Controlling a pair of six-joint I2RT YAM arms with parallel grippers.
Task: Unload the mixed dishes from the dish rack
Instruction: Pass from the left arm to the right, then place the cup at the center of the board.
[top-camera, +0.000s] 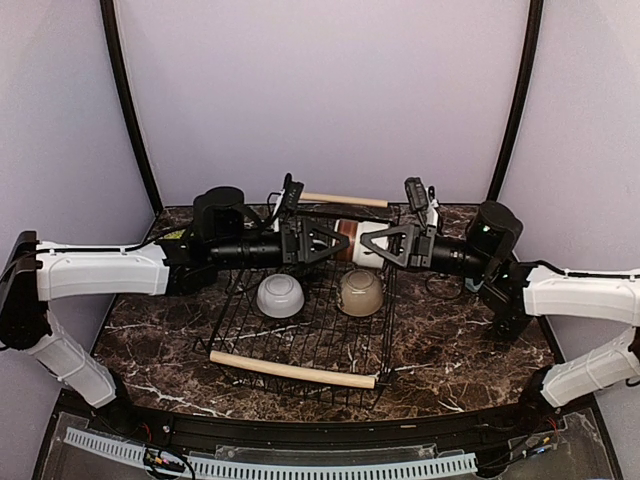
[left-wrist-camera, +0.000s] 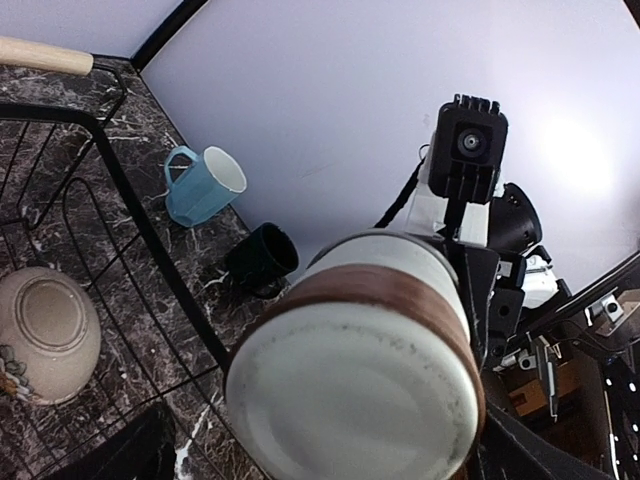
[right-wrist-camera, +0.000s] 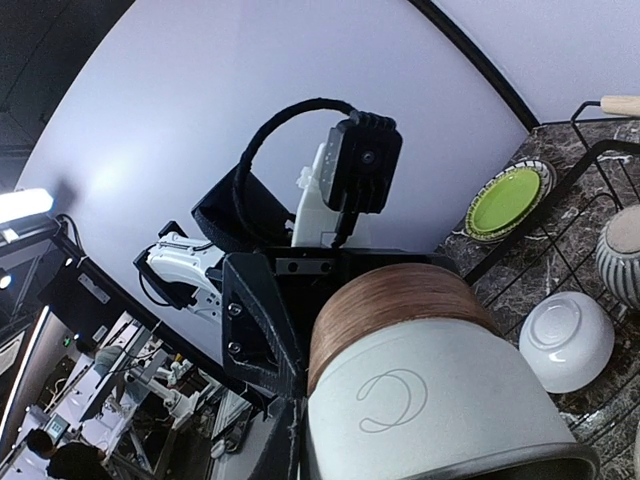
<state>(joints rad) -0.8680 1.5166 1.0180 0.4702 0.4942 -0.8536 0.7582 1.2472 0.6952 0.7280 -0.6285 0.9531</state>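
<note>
A small white-brown cup (top-camera: 352, 245) hangs on its side in the air above the back of the black wire dish rack (top-camera: 300, 345). My left gripper (top-camera: 335, 243) is open at its brown-banded base end. My right gripper (top-camera: 373, 244) is shut on its white rim end. The cup's base fills the left wrist view (left-wrist-camera: 360, 400), and its white side fills the right wrist view (right-wrist-camera: 430, 400). My own fingers are mostly hidden behind it. A white bowl (top-camera: 280, 296) and a beige bowl (top-camera: 360, 292) lie upside down in the rack.
Outside the rack, a light-blue mug (left-wrist-camera: 200, 185) and a dark-teal mug (left-wrist-camera: 262, 258) stand on the marble table. A green plate (right-wrist-camera: 505, 200) lies on the table. A grey-striped mug (right-wrist-camera: 620, 255) stands inside the rack. The rack's wooden handles are at the near side (top-camera: 292, 370) and the far side (top-camera: 345, 200).
</note>
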